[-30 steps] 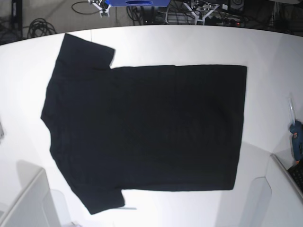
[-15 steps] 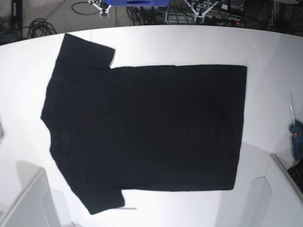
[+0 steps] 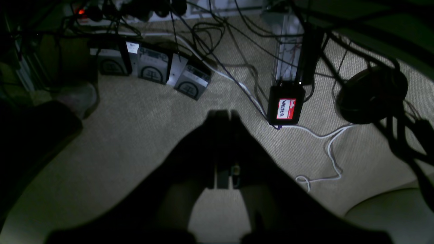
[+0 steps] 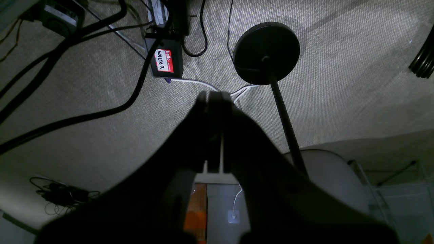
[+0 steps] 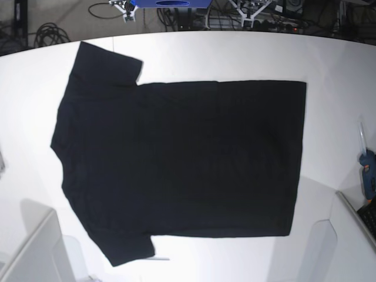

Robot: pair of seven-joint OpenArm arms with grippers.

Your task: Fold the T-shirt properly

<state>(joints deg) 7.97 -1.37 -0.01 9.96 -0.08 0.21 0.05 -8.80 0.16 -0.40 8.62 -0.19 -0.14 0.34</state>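
**On the table, an unfolded shirt**

T-shirt (image 5: 182,161) lies flat on the white table (image 5: 235,56), long axis running side to side, collar toward the left arm's side. Both grippers, left (image 3: 223,117) and right (image 4: 213,98), are closed and empty, aimed at the floor, well apart from it. Nothing has changed since earlier.

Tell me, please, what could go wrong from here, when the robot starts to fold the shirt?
1. The T-shirt lies flat and unfolded on the table. Both hands, left hand and right hand, are shut and point at the floor, so they must first open.
2. The blue tool beside the hem could probably be knocked by an arm.
3. The upper sleeve lies near the table edge and may slip off.
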